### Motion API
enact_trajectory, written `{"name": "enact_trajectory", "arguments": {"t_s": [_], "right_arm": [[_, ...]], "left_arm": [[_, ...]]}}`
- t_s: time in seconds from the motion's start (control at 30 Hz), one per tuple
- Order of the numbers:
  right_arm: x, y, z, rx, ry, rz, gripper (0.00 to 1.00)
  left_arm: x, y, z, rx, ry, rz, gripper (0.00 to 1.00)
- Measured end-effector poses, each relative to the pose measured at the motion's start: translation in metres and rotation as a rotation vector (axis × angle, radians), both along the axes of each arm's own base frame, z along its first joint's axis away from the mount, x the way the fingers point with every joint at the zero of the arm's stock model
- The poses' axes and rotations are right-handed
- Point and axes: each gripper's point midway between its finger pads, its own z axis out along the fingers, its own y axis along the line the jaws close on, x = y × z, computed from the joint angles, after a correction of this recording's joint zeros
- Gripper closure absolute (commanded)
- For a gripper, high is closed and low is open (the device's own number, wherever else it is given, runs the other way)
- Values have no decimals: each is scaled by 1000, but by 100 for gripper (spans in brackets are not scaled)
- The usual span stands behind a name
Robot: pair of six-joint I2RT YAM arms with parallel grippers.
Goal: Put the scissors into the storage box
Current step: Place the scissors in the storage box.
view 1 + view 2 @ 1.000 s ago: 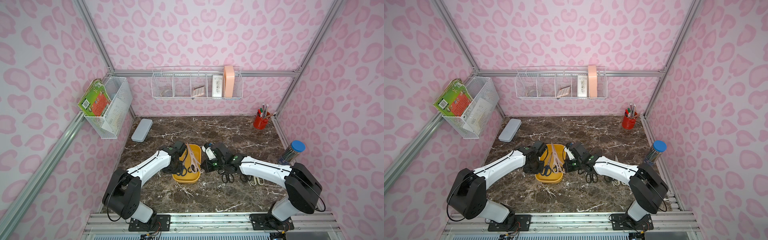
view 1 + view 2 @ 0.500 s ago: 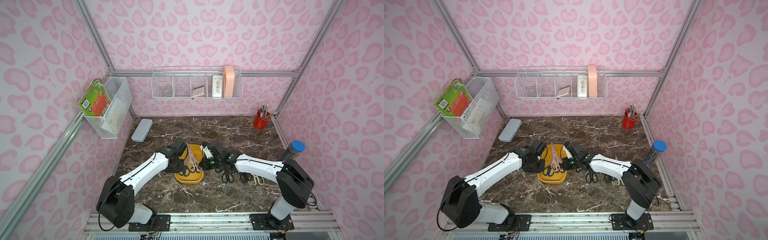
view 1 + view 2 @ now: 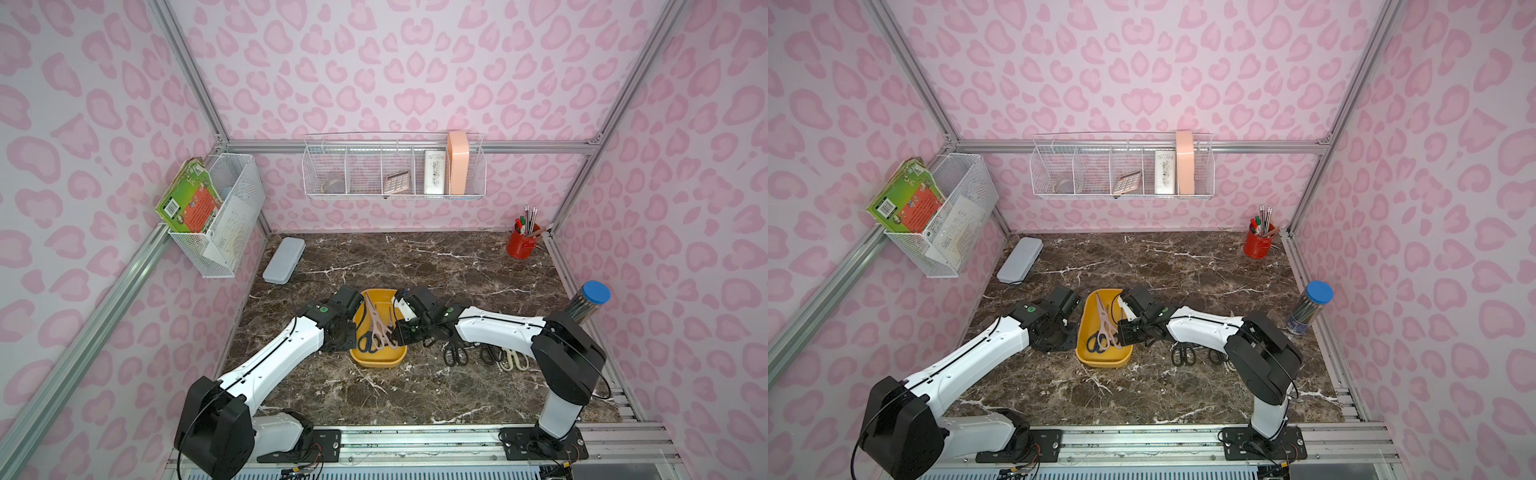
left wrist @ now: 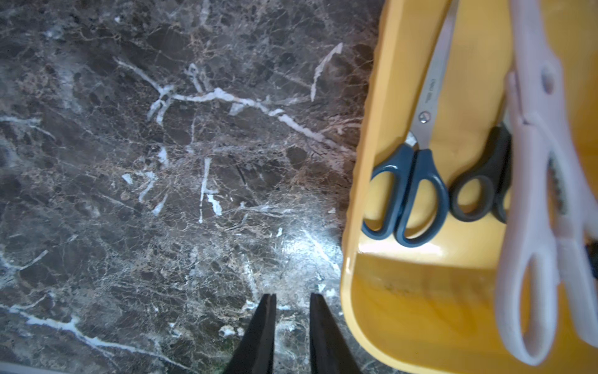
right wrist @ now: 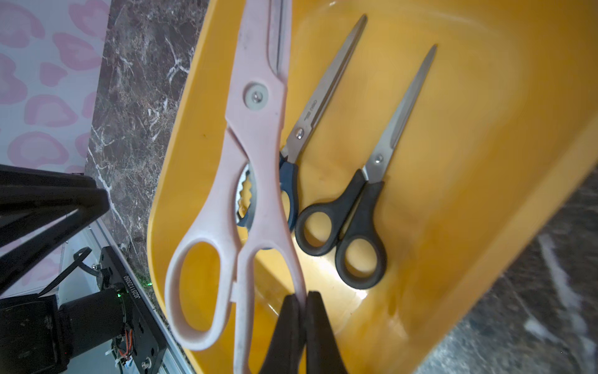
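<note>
Jaws of my right gripper (image 5: 302,301) clamp one handle loop of the beige-pink scissors (image 5: 255,129), placed lengthwise to fit the yellow storage box (image 5: 485,162), across a blue-handled pair (image 4: 407,194). My left gripper (image 4: 293,307), jaws slightly apart and empty, waits just beside the box, likely to steady it.

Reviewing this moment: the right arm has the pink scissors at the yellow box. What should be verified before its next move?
1. Grip: right gripper shut on the pink scissors by the handle: ok.
2. Position: pink scissors over the storage box, within its rim: ok.
3. Support: resting on the blue-handled scissors beneath, or hanging free: cannot tell.
4. Box room: black-handled scissors lie aside, bare floor next to them: ok.
5. Left gripper open, empty, outside the box: ok.
6. Task complete: not ok; a black pair and a cream pair lie on the table.
</note>
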Motion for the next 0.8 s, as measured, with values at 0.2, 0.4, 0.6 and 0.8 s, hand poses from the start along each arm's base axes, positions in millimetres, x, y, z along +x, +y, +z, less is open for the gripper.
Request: {"name": "enact_trajectory", "arguments": {"t_s": [0.2, 0.4, 0.6, 0.8], "right_arm": [[-1, 10, -11, -23, 32, 23, 89], [3, 20, -11, -14, 34, 41, 70], [0, 35, 2, 37, 49, 93, 78], [-4, 20, 44, 161, 53, 101, 77]], "left_arm": [[-2, 5, -5, 6, 0, 16, 75], [-2, 6, -11, 15, 12, 18, 75], [-6, 8, -14, 20, 21, 19, 75], [-4, 7, -9, 10, 1, 12, 74]]}}
